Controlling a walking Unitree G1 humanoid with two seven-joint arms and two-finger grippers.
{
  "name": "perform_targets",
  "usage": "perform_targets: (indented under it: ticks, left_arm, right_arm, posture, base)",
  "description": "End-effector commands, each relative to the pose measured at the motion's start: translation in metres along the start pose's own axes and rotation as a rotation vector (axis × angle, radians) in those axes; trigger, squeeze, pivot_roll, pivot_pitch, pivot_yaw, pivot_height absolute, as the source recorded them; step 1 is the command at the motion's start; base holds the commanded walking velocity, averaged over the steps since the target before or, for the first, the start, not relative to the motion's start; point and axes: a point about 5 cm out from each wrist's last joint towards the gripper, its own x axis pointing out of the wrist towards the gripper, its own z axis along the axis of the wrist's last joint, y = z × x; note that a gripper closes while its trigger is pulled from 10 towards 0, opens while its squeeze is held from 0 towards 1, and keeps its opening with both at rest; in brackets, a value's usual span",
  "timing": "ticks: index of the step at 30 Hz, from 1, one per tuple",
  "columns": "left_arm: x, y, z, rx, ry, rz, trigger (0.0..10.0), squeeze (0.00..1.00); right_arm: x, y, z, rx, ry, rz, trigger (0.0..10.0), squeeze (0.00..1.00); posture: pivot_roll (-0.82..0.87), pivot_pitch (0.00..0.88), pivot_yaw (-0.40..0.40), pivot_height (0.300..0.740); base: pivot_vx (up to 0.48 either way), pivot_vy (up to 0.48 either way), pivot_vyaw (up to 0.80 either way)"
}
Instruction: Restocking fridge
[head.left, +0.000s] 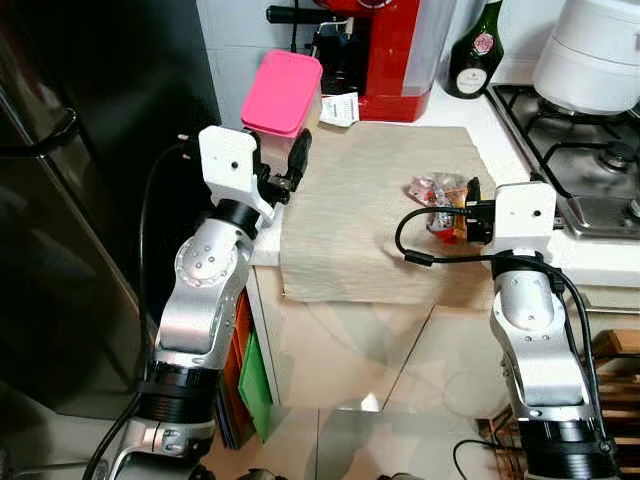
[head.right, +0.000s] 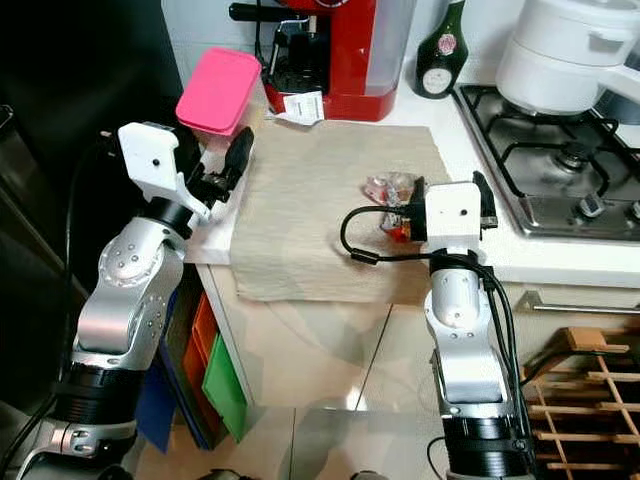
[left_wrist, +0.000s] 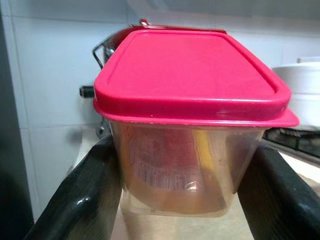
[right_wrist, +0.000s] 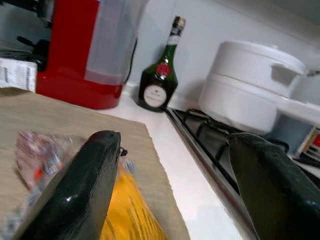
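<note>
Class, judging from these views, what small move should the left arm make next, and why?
Probably move the left end effector with the tub toward the fridge: its closed fingers already grip the pink-lidded tub's clear walls, and it is lifted off the counter.

The head views are bright and evenly lit over the beige cloth (head.left: 385, 215), while the fridge (head.left: 60, 200) beside it stays dark with faint reflections. The glossy cabinet front (head.left: 400, 350) below the cloth shows pale glare. In the right wrist view the packets (right_wrist: 45, 150) are blurred; in the left one, the pink lid (left_wrist: 192, 75) is sharp with soft highlights.
</note>
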Motion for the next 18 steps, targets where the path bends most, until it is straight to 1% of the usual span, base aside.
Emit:
perform_targets:
  ticks: [1, 10, 12, 18]
  left_arm:
    - [0.0007, -0.0003, 0.0020, -0.006, 0.000, -0.014, 10.0, 0.00]
    - [0.0041, -0.0092, -0.0024, -0.031, 0.009, -0.043, 10.0, 0.00]
    - [0.0037, -0.0097, -0.0023, -0.031, 0.008, -0.045, 10.0, 0.00]
    - [0.0022, -0.0087, -0.0027, -0.028, 0.008, -0.046, 10.0, 0.00]
  right_arm:
    - [0.0009, -0.0011, -0.0006, 0.009, 0.001, -0.010, 10.0, 0.00]
    - [0.0038, -0.0021, -0.0018, -0.004, 0.000, 0.006, 10.0, 0.00]
    - [0.0046, -0.0017, -0.0018, -0.006, 0.000, 0.012, 10.0, 0.00]
    - [0.0043, 0.0008, -0.0033, -0.014, 0.005, 0.034, 10.0, 0.00]
  posture:
    - [-0.10, 0.000, 0.051, 0.740]
    - [-0.11, 0.000, 0.034, 0.740]
    - [-0.10, 0.000, 0.021, 0.740]
    - [-0.10, 0.000, 0.019, 0.740]
  base:
    - [-0.412, 0.000, 0.00]
    - [-0.415, 0.000, 0.00]
    - [-0.414, 0.000, 0.00]
    - [-0.417, 0.000, 0.00]
